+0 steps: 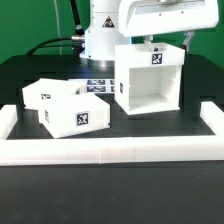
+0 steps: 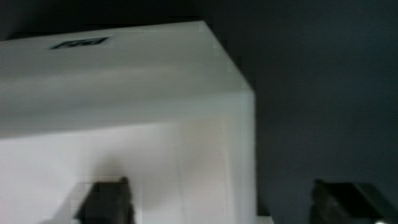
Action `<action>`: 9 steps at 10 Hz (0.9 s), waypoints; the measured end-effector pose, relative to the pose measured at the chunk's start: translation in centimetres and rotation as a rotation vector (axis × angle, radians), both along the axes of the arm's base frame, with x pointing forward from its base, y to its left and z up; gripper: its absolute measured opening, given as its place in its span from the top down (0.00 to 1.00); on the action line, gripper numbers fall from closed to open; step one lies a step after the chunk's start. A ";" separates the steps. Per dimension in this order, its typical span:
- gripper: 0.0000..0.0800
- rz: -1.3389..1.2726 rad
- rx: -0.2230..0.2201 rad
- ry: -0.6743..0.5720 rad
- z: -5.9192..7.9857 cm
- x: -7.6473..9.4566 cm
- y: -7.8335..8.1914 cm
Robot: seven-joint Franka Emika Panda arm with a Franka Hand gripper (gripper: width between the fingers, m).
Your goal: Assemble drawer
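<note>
One black table (image 1: 25, 75) carries every part. Largest on it is the long low rail (image 1: 100, 150), a white U-shaped border running along the front edge, with a short return at each end. Behind it stands the white arm (image 1: 100, 30), its wrist reaching toward the exterior view's right.

Drawer parts, in order of size:
- Housing (image 1: 150, 82) – upright, inside the rail, on the exterior view's right; its open face points at the camera. A tag (image 1: 157, 57) sits on the upper front band.
- Rear tray (image 1: 42, 93) and front tray (image 1: 80, 115) – on the exterior view's left, touching each other, well apart from the housing. The front tray shows a tag on its near wall.
- Marker board (image 1: 100, 87) – flat on the table, between trays and housing.

Gripper (image 1: 152, 42) – directly above the housing's top wall. In the wrist view its fingers (image 2: 98, 200) are spread wide, with one edge of the housing between them; contact cannot be confirmed
</note>
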State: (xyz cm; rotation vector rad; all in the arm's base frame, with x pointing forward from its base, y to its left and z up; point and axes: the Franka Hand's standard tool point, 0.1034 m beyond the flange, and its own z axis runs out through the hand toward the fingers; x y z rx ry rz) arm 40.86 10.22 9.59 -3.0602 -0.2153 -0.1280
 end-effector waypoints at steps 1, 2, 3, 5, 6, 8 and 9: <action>0.47 0.007 0.000 0.001 -0.1 0.0 0.0; 0.69 0.012 0.000 0.000 -0.1 0.0 -0.2; 0.86 0.013 0.000 0.000 -0.1 0.0 -0.1; 0.95 0.012 0.000 -0.001 -0.1 0.1 -0.1; 0.95 0.012 0.000 -0.001 -0.1 0.1 -0.1; 0.95 0.012 0.000 -0.001 -0.1 0.1 -0.1; 0.95 0.012 0.000 -0.001 -0.1 0.1 -0.1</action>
